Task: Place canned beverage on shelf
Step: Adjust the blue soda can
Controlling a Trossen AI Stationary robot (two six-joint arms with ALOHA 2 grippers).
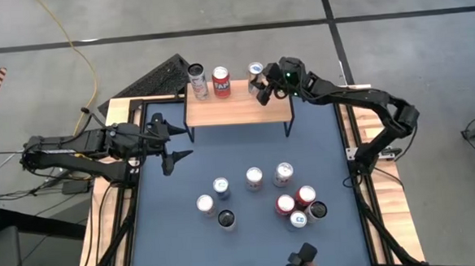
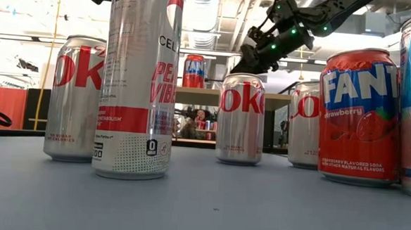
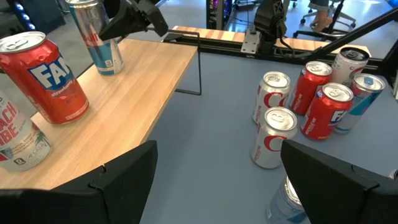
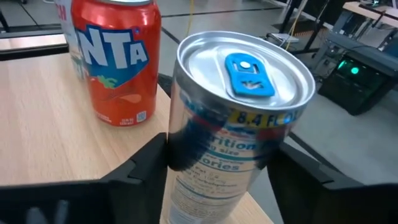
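Above the blue desk (image 1: 239,161) hangs the left gripper (image 1: 175,144), jaws apart and empty, left of the shelf (image 1: 238,111). On the shelf stand a white can (image 1: 196,80) and a red can (image 1: 221,82). Right gripper (image 1: 261,89) clamps a silver blue-tabbed can (image 4: 231,118) at the shelf's right end.

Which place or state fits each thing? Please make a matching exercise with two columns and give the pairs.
Things:
1. right gripper
2. left gripper
3. red Fanta can
4. Coke can

Places or states:
A. standing on the blue table
B. fingers open, holding nothing, left of the shelf
C. shut on a silver can with a blue tab
D. standing on the shelf

Pairs: 1-C, 2-B, 3-D, 4-A
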